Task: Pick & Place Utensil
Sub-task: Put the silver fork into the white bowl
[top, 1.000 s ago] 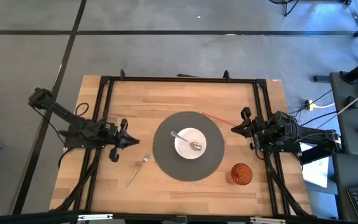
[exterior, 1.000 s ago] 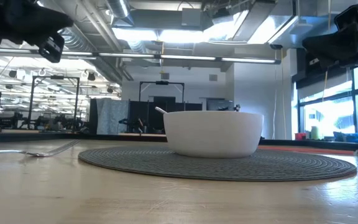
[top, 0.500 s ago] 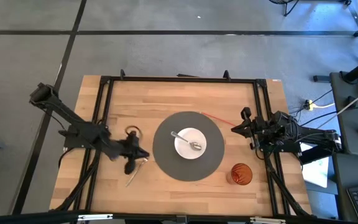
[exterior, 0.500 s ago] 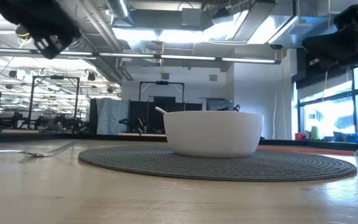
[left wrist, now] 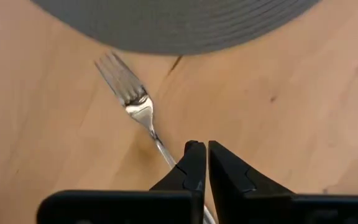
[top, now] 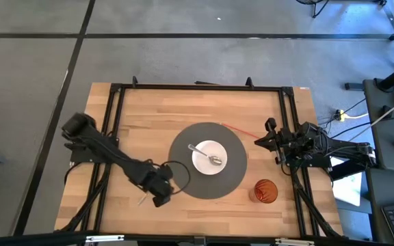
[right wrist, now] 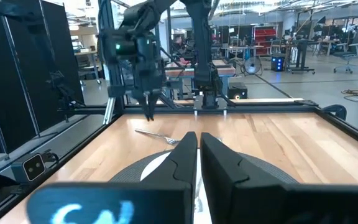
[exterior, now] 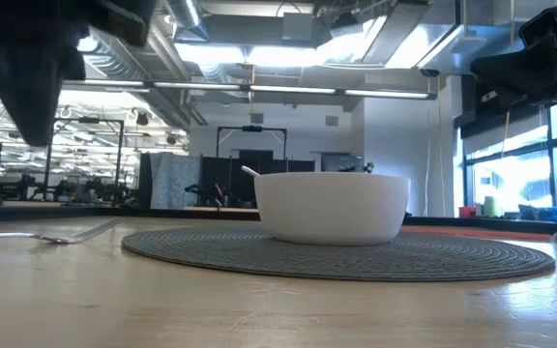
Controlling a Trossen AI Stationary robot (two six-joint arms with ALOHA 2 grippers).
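Note:
A silver fork (left wrist: 129, 93) lies flat on the wooden table just left of the round grey placemat (top: 183, 179); its tines point at the mat. A white bowl (top: 209, 157) stands on the mat with a spoon (top: 205, 154) resting in it. My left gripper (left wrist: 206, 163) hangs shut over the fork's handle (left wrist: 164, 150), fingers pointing down. In the right wrist view the left gripper (right wrist: 148, 114) is clear of the fork (right wrist: 157, 135), with a gap above the table. My right gripper (right wrist: 198, 149) waits shut at the table's right edge (top: 279, 142).
An orange cup (top: 265, 191) stands on the wood near the mat's right near side. A red straw-like stick (top: 241, 132) lies by the mat's far right. Black frame rails (top: 115, 130) run along the table's left, right and far sides. Bare wood lies near the fork.
My left arm has swung from the table's left edge toward the near edge and the mat. It came down and tipped its fingers downward, and now stands over the fork. The fork, the bowl and the right arm have stayed put.

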